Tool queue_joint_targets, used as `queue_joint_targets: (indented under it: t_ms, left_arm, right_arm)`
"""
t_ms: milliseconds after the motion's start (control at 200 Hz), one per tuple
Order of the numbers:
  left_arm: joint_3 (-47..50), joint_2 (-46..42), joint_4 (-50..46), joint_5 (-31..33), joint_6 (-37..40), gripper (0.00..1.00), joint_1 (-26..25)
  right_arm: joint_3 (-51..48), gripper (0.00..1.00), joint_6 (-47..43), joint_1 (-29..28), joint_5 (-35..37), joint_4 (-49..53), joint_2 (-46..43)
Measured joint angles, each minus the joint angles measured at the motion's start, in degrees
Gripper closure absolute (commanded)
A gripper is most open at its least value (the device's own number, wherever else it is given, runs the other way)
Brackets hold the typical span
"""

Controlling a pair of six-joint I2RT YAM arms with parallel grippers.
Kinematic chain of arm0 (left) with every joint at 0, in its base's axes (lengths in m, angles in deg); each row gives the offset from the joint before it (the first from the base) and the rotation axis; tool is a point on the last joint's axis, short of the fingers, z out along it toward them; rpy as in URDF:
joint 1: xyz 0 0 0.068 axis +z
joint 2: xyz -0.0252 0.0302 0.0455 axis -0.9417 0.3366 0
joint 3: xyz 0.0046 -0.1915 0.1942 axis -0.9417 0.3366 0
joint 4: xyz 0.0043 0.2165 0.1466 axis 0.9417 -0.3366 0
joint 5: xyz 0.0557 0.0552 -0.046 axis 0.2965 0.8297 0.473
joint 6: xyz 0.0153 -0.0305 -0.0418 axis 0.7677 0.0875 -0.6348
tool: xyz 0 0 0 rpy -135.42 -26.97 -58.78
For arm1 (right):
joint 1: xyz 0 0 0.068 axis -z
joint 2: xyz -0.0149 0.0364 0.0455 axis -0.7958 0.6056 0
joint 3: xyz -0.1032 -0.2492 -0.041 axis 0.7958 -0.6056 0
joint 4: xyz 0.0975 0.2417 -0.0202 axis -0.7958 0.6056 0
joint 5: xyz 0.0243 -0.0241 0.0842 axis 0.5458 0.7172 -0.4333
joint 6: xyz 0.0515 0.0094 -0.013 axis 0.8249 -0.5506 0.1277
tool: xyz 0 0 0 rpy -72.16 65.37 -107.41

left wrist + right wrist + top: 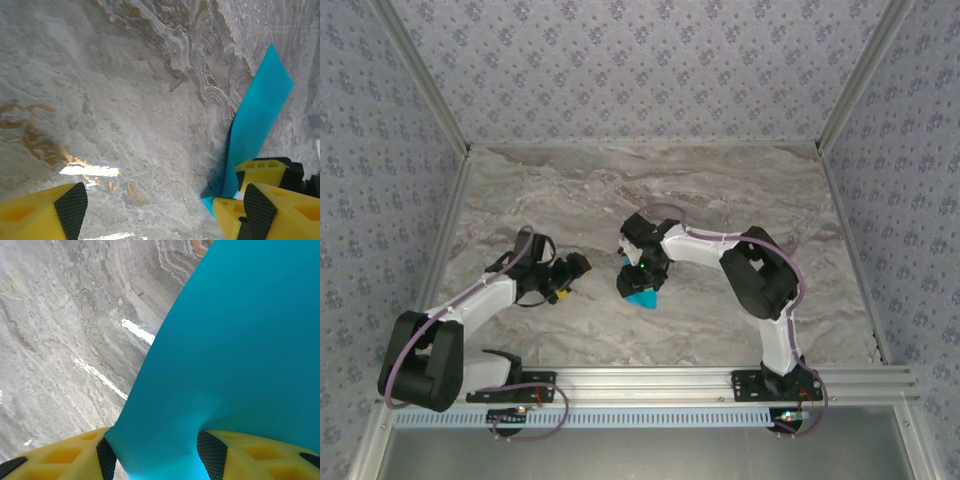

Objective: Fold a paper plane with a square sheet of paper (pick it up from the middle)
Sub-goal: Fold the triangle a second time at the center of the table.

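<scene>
The square sheet of paper (643, 297), bent and upright near the middle of the tabletop (720, 190), grasped by the right hand (159, 455); left hand (165, 210), released and spread wide, left of that middle.

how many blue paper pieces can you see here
1. The square sheet of paper is mid-table, standing up between the fingers of the right pincer. The arms could hide a small scrap beneath them, but none is visible.
</scene>
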Motion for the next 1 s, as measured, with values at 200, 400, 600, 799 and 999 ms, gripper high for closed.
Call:
queue_joint_targets:
  t_ms: [200,400,600,799,999]
  left_arm:
    - [3.67,0.09,6.67,-3.56,-2.12,0.35,-1.88]
    - [6.43,2.27,15.1,-6.43,-4.59,0.48,-4.92]
    - [7.63,5.81,23.04,-7.89,-6.99,0.62,-8.44]
    - [7.63,9.55,29.64,-8.09,-8.9,0.75,-12.55]
    - [7.61,13.2,33.42,-8.02,-10.16,0.79,-15.19]
  right_arm:
    - [-2.51,0.48,0.22,3.58,-8.11,-3.08,-0.2]
    - [-5.55,0.48,0.44,6.73,-15.93,-7.13,-0.42]
    - [-6.86,0.49,1.07,8.33,-20.2,-9.44,-0.42]
    - [-7.63,0.55,1.97,9.29,-21.94,-10.91,-0.24]
    - [-8.79,0.55,2.38,10.23,-24.35,-12.66,-0.24]
